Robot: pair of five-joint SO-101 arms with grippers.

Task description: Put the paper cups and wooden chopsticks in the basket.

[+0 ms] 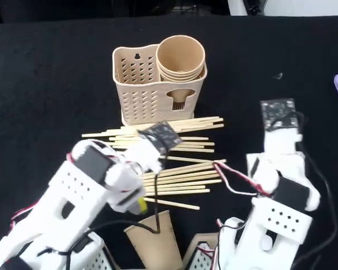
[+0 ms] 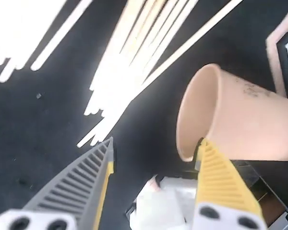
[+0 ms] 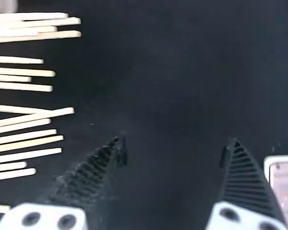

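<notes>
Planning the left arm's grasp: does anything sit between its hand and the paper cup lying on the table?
Nothing visible does. The left hand is open, with one finger at the rim of the paper cup; the chopsticks lie farther off on the table.

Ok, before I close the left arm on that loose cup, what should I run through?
1. Left gripper open: ok, its fingers are spread.
2. Loose paper cup between them: not ok. It lies on its side, off beside one finger, with its rim at that fingertip.
3. Room in the basket: ok. The stacked cups stand in one compartment and the top cup is open.
4. Right gripper out of the way: ok. It is open over bare table.
5. Chopsticks clear of the cup: cannot tell. The nearest one lies close to the rim.
</notes>
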